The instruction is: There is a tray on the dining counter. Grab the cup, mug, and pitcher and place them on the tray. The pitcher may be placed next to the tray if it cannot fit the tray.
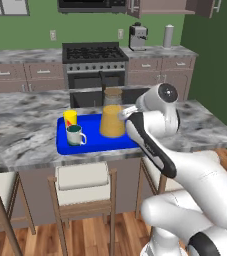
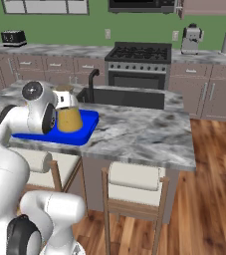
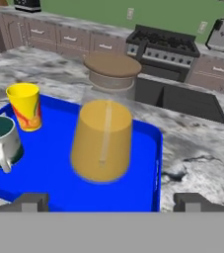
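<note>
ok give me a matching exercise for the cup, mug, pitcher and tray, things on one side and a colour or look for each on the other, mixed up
Things:
1. cup
2. mug
3. pitcher
4. tray

Looks:
A. bright blue with a raised rim
B. clear glass with orange-yellow contents and a brownish top
C. yellow with a red-orange mark, no handle
D. whitish outside, dark teal inside, loop handle

Pairs: 1-C, 2-D, 3-B, 4-A
</note>
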